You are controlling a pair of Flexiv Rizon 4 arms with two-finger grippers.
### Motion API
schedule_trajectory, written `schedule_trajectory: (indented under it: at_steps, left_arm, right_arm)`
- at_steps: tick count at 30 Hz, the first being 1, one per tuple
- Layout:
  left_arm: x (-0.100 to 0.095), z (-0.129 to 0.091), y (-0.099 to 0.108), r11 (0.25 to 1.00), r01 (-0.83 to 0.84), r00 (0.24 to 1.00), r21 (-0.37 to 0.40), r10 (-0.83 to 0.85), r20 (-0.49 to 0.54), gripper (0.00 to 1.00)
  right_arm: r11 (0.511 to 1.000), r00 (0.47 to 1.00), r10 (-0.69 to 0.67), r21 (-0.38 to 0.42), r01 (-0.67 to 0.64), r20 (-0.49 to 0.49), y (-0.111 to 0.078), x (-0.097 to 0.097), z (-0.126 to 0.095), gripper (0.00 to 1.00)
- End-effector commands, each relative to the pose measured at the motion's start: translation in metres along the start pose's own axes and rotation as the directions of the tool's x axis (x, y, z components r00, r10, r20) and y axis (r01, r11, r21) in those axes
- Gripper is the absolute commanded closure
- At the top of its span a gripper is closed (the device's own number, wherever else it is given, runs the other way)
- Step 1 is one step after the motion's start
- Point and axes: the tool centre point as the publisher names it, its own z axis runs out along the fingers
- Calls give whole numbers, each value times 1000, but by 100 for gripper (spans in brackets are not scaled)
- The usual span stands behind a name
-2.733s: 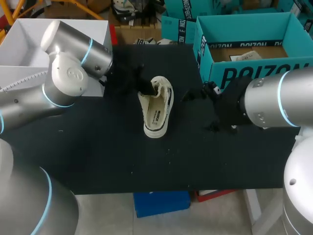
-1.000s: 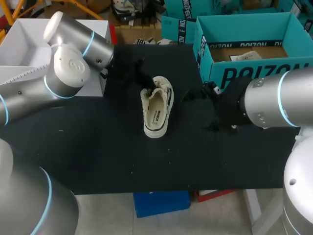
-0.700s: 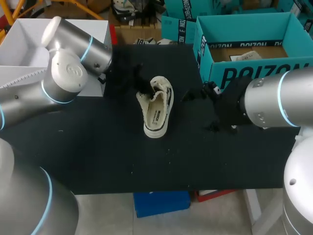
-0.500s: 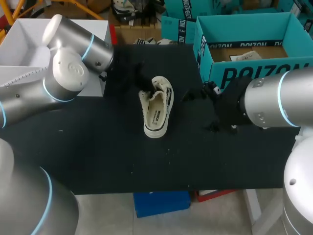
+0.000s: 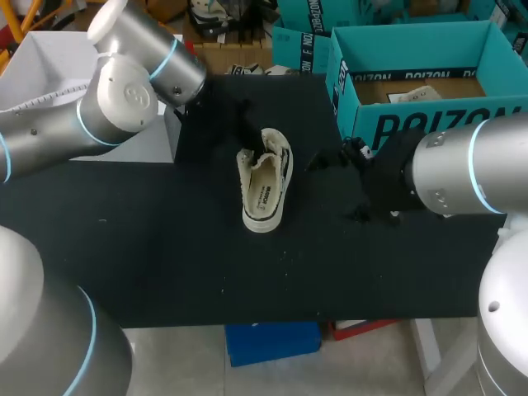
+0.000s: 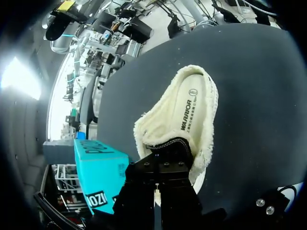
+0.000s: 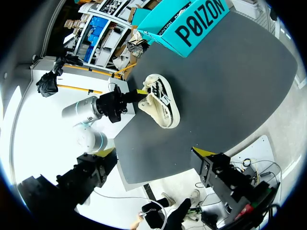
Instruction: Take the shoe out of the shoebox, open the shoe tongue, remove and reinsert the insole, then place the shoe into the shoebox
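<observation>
Left tool (image 5: 247, 144), reaching in from upper left, is pinched on the tongue (image 6: 169, 146) at the toe end of the shoe (image 5: 266, 177); this arm is nearer. The shoe lies mid-worktop (image 5: 165, 247), long axis running bottom to top of frame, toe uppermost. Right tool (image 5: 338, 188), beside it and clear, stands spread and empty. The shoebox (image 5: 412, 29) is at upper right.

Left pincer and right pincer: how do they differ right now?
The left pincer is at the shoe, shut on its tongue; the right pincer stands apart from the shoe, touching nothing. The left pincer is on the shoe's side away from the shoebox; the right pincer is between the two. The left is fairly low over the black table, the right well above it.
</observation>
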Motion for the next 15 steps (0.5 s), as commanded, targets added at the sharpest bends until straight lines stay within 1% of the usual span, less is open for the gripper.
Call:
schedule_trajectory:
  at_steps: [1, 6, 10, 15]
  left_arm:
    - [-1, 13, 4, 1000, 5, 999, 15, -4, -45, 100]
    - [4, 23, 2, 1000, 4, 997, 30, -1, -75, 100]
    - [5, 25, 1, 999, 1, 997, 35, 2, -82, 100]
    - [1, 17, -3, 999, -11, 996, 37, 14, -84, 100]
  right_arm:
    - [994, 1000, 4, -111, -4, 2, -5, 2, 6, 0]
    - [994, 1000, 4, -111, -4, 2, -5, 2, 6, 0]
    - [994, 1000, 4, -111, -4, 2, -5, 2, 6, 0]
    - [994, 1000, 4, -111, -4, 2, -5, 2, 6, 0]
